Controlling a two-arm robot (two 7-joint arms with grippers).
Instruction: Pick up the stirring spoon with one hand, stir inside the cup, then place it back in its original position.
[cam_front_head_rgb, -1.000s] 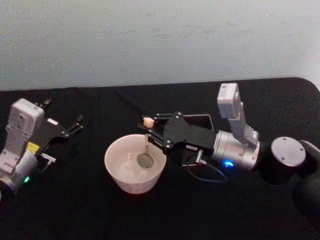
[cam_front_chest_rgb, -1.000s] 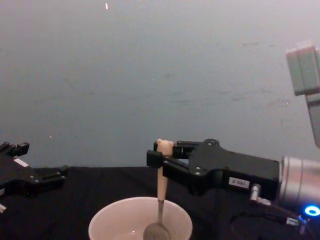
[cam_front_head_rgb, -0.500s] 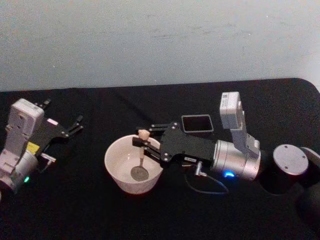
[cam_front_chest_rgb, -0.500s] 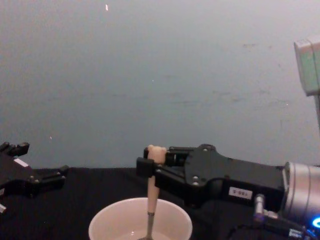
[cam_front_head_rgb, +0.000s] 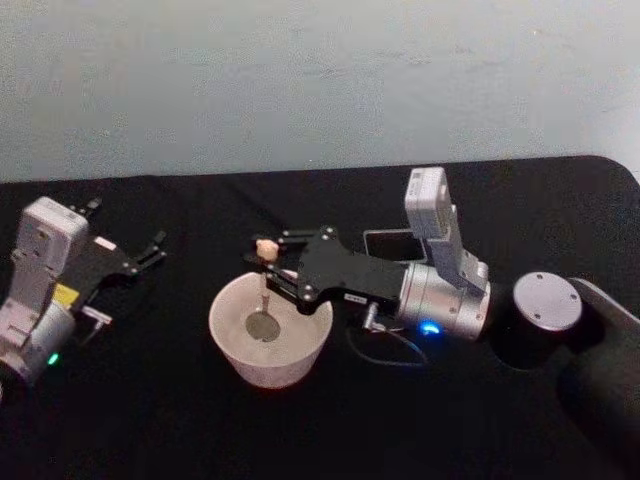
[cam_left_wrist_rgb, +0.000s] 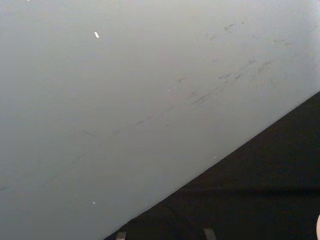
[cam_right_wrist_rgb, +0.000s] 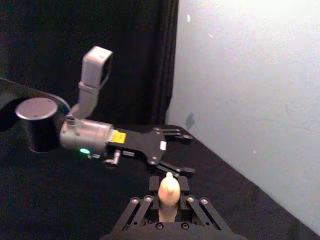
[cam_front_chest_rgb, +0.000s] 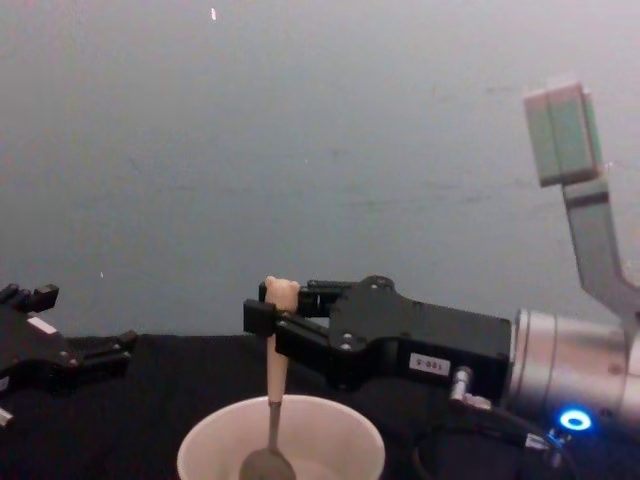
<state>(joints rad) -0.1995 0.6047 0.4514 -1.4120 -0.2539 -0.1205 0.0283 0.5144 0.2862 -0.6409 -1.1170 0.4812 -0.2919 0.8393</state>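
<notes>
**Spoon down in the cup, right hand clamped high on the shaft**

Right hand (cam_front_head_rgb: 265, 262) reaches in from the robot's right, over the far rim of the cup (cam_front_head_rgb: 270, 365). Its fingers are clenched on the stirring spoon (cam_front_head_rgb: 263, 292) just under the bear head. Spoon near upright, with its bowl low inside the cup and about mid-floor. Cup sits on the black table (cam_front_head_rgb: 150, 420), slightly left of centre. Dark square holder (cam_front_head_rgb: 385, 240) lies behind the right wrist, partly hidden. Left hand (cam_front_head_rgb: 128, 228) is parked at the table's left, fingers spread, holding nothing.

Handling, by the look of it:
- Spoon seems light, thin and stiff. A smooth shaft may swivel in a pinch, so just below the head looks the best hold.
- Cup looks light and unanchored. Pressure on its wall could shove it, so small circles well clear of the sides seem wise
</notes>
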